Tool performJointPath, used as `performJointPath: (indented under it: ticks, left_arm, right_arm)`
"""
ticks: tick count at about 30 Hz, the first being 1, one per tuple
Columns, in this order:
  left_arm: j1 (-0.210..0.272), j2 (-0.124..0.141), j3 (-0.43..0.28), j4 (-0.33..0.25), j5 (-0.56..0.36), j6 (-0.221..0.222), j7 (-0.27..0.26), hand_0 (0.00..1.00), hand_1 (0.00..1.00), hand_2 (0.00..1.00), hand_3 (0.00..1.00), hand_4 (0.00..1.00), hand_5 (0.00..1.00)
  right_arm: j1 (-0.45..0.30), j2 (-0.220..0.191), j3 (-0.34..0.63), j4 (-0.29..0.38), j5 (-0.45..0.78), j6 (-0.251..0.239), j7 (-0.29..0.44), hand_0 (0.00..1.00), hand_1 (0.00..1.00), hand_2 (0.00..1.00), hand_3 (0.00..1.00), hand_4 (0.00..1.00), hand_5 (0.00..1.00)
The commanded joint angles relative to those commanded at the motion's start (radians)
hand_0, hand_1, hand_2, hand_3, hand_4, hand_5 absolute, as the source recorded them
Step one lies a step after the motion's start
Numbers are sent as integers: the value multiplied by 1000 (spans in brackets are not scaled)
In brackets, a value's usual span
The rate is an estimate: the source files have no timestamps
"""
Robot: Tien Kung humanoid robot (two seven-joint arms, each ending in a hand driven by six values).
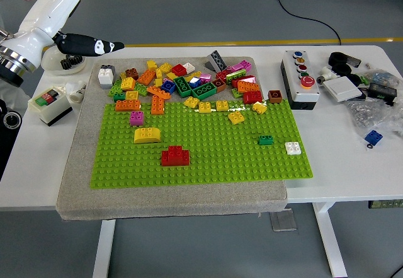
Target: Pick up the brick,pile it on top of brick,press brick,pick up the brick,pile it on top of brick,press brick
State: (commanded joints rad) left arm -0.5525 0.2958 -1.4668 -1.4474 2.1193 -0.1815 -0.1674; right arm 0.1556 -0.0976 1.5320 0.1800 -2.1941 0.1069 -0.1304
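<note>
Head view: the left hand [88,45] hovers at upper left of the frame, fingers extended, holding nothing. Red bricks [174,156] sit stacked low centre on the green baseplate [208,164]. Loose bricks [189,82] lie heaped along its top edge.

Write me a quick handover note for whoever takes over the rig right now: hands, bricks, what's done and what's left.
Left robot hand: raised over the table's far-left corner, fingers extended, holding nothing. Right arm: out of view.
Green baseplate: red bricks near its front, a smaller one stacked on a wider one; yellow curved brick behind them to the left; small green brick and white brick to the right.
Loose brick pile along the far edge.
Done: possibly one red stack. Left: pick, pile, press.
</note>
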Motion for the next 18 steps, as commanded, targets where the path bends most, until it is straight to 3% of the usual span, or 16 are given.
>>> performJointPath:
  ticks: [6,10,11,16,17,18]
  left_arm:
    - [-6,-12,13,11,32,-51,10,861,737,712,788,998,184]
    - [-14,-22,17,12,61,-107,28,861,737,712,788,998,184]
    - [-17,-25,18,13,73,-129,34,769,675,610,734,998,113]
    - [-26,-34,23,24,114,-212,43,769,675,610,734,998,113]
    - [-27,-35,24,25,118,-219,43,732,632,534,577,973,38]
    - [-27,-36,26,28,121,-228,44,732,632,534,577,973,38]
  right_arm:
    - [-4,-1,3,0,-2,0,-1,740,650,717,595,801,314]
    - [-3,-2,4,0,-1,-1,-1,740,650,717,595,801,314]
    - [-3,-1,6,0,-2,0,-1,740,650,718,595,800,313]
    - [-2,-2,8,0,-4,0,-2,740,650,718,595,800,313]
    - [-2,-2,8,0,-3,0,-2,740,650,717,595,801,313]
    - [-1,-2,8,0,-3,0,-2,740,650,717,595,801,313]
